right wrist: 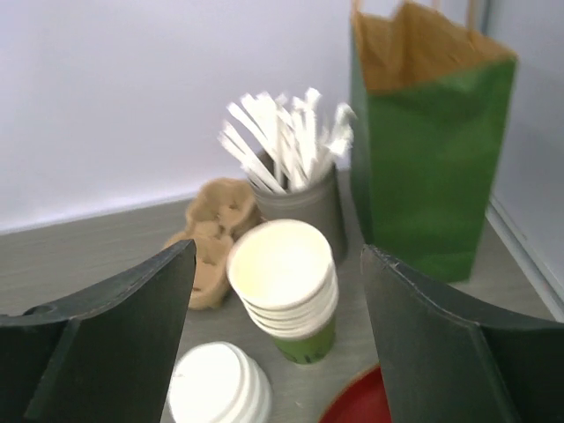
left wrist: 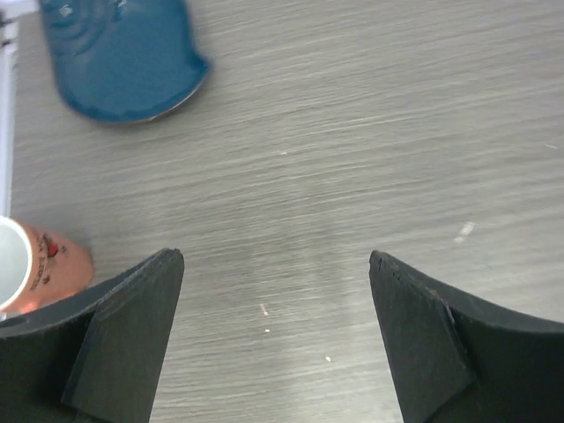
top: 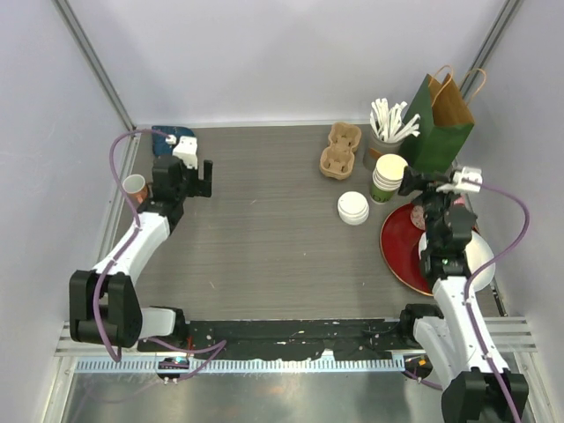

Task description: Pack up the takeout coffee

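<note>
No lidded dark-green cups show in any view. A stack of lidless green cups [top: 388,178] stands at the right, also in the right wrist view [right wrist: 289,291]. A stack of white lids [top: 353,208] lies beside it, also in the right wrist view [right wrist: 216,388]. My right gripper [top: 425,183] is open and empty, just right of the cup stack; in its wrist view [right wrist: 278,254] the stack sits between the fingers, farther off. My left gripper [top: 201,181] is open and empty at the far left, over bare table [left wrist: 275,256].
A green paper bag [top: 438,119] stands open at the back right. A brown pulp cup carrier [top: 341,150] and a grey holder of white sticks [top: 383,145] stand beside it. A red plate [top: 407,247] and white bowl [top: 476,256] lie right. A pink mug [top: 134,186] and a blue dish [top: 172,137] sit left.
</note>
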You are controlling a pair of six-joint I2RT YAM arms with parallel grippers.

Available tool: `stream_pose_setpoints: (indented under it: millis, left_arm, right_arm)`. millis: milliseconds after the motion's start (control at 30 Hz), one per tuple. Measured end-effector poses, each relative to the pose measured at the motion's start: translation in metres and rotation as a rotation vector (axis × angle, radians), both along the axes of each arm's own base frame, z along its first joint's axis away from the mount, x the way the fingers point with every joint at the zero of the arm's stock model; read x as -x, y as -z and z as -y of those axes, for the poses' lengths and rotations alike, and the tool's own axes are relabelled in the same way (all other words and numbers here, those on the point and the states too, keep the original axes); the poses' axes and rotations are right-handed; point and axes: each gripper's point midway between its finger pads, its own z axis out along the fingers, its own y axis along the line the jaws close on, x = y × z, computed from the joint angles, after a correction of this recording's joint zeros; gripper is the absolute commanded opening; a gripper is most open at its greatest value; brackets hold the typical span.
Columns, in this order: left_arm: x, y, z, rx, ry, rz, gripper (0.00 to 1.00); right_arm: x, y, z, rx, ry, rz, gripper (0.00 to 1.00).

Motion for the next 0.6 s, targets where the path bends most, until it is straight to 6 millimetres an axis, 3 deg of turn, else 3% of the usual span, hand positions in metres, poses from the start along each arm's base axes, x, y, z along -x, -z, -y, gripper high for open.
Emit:
stream_pose_setpoints:
  millis: [133,300,433,600]
  left_arm:
    - [0.011,-0.032,0.026,0.034,0.157,-0.116,0.94]
    - [0.033,-0.078,0.050,0.082,0.304,-0.187,0.96]
    - [0.051,-0.080,0.055,0.100,0.342,-0.264,0.98]
    - [0.065,-0.060,0.055,0.110,0.348,-0.381,0.99]
  right_arm:
    - [-0.019,-0.047,-0.018,0.035,-0.101,-0.072,0.72]
    - [-0.058,-0.064,-0.040,0.113,-0.173,-0.304,0.69]
    - [-0.085,-0.040,-0.071,0.218,-0.219,-0.520,0.61]
    - [-0.100,0.022,-0.086,0.327,-0.249,-0.811,0.53]
